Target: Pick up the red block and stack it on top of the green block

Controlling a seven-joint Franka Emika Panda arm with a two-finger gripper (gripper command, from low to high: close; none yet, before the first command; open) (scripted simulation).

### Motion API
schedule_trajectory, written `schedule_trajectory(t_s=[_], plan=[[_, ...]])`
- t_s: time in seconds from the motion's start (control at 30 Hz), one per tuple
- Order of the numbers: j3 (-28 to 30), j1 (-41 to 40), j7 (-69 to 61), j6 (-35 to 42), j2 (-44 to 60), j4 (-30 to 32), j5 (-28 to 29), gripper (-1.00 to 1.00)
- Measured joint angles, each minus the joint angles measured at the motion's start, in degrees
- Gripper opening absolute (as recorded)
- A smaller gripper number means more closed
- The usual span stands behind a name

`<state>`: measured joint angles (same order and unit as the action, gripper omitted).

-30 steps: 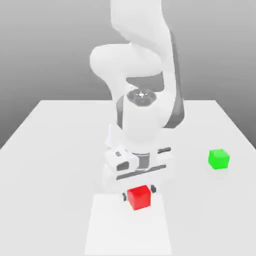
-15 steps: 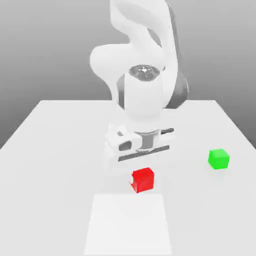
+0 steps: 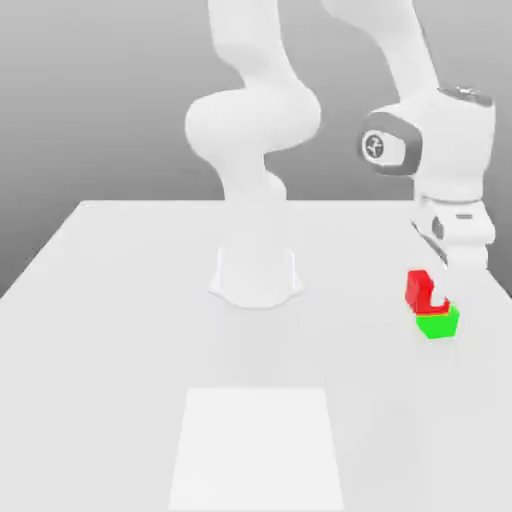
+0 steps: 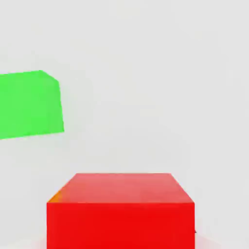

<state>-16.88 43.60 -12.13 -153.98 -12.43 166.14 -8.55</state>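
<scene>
Exterior view: a white, two-fingered end effector (image 3: pixel 438 294) is closed on a plain red cube (image 3: pixel 417 290), probably gripped by its sides so its base stays free for stacking. A plain green cube (image 3: pixel 437 324) sits below the end effector on the white bench (image 3: pixel 130 350).

Hand view: the green one lies off to one side, so centring seems needed.

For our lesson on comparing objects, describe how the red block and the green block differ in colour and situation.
The red block is bright red, while the green block is bright green. The red block is gripped in the robot's jaws; the green block is free of them, resting on the table. Both are plain, unmarked blocks.
</scene>
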Motion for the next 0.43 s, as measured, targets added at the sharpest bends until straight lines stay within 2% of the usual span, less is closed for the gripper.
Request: schedule_trajectory(t_s=[0.07, 0.17, 0.33, 0.37, 0.43], plan=[[-1.8, 4.5, -4.5, 0.8, -0.7, -0.2, -0.9, -1.00], [-3.3, 5.2, -4.9, -2.9, 3.3, -0.4, 1.2, -1.00], [-2.6, 3.4, 1.8, -12.3, 13.5, -0.7, 11.0, -1.00], [-2.1, 3.6, 2.7, -13.4, 14.7, -0.8, 12.4, 1.00], [-2.1, 3.6, 2.7, -13.4, 14.7, -0.8, 12.4, 1.00]])
